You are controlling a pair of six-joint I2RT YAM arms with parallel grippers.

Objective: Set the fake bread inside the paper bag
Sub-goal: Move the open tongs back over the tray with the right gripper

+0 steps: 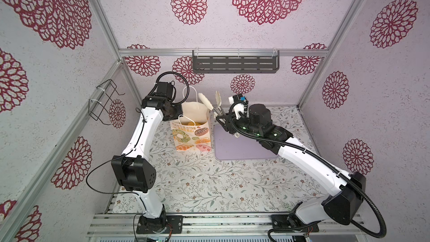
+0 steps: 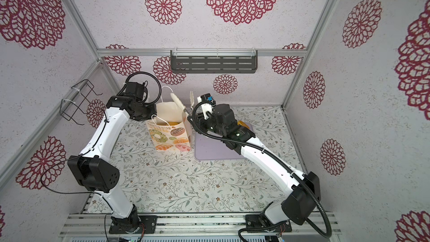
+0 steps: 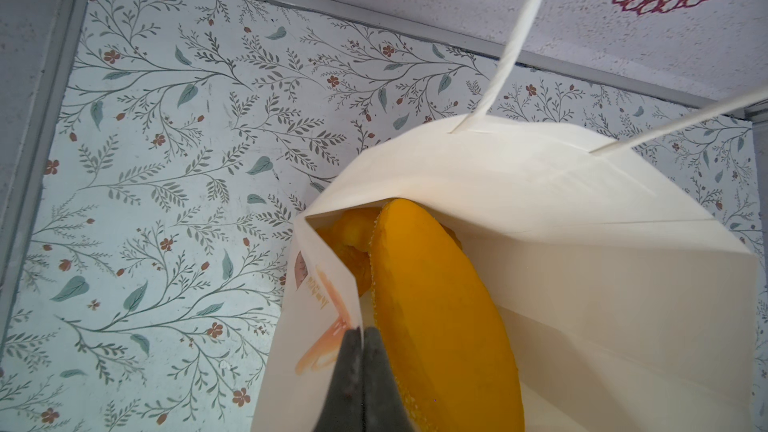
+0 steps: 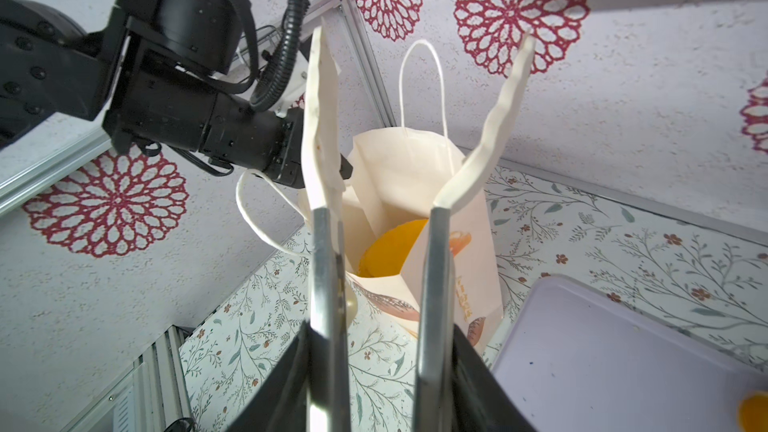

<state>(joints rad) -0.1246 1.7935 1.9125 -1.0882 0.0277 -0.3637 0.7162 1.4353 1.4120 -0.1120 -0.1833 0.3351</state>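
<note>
Matt cream paper bag [image 1: 193, 136], smooth matt fake bread [image 3: 436, 305] — tongs [image 4: 326, 284] of shiny metal.

The only print that can be read stands on the front face of the paper bag [image 1: 191, 140]. In both top views a line of dark capitals along its upper edge reads "PRODUCTS IN AUTUMN", and a larger orange word beneath looks like "BREAD". Orange lettering on the bag's side panel shows in both wrist views, too blurred and skewed to read.
</note>
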